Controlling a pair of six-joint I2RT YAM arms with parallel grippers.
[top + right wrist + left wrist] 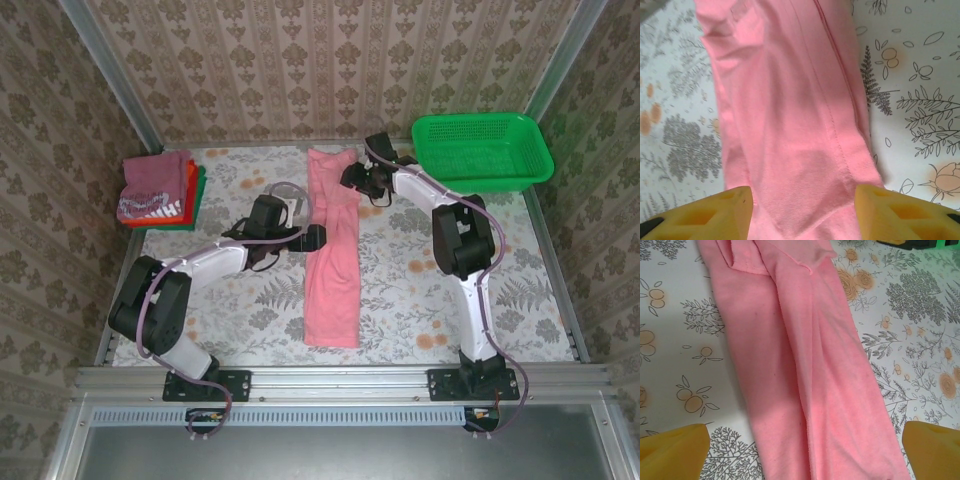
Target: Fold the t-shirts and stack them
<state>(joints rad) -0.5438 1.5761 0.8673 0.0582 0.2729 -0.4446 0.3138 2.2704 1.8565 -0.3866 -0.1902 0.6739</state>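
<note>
- Down the middle of the tabletop [420, 290] lies the salmon-pink t-shirt [333, 250]. It is folded lengthwise into one long narrow strip that runs from the near edge toward the far wall.
- In the far left corner sit the folded t-shirts [158, 190], with maroon and white print on top and red-orange and green beneath. The green mesh basket [483, 150] stands at the far right, apart from the strip.
- My left fingers [670, 447] are spread as wide as they go and hold nothing. They hang by the strip's left edge about midway along, with pink cloth lying below the gap between them.
- My right fingers [715, 215] stand apart near the strip's far end. A stitched seam runs under the gap, and I see no cloth pinched.
- I judge this shirt light, limp and soft. It will sag wherever I don't support it, and the stacked layers can slide off one another or fall open if I catch only the top one.
- It is not fragile, and the knit should give my pads good purchase, so a firm pinch will do no harm.
- I would take it at one end, one pair of fingers at each side edge. I would bite through every layer where the seam gives some body, then keep the cloth low while carrying that end over.
</note>
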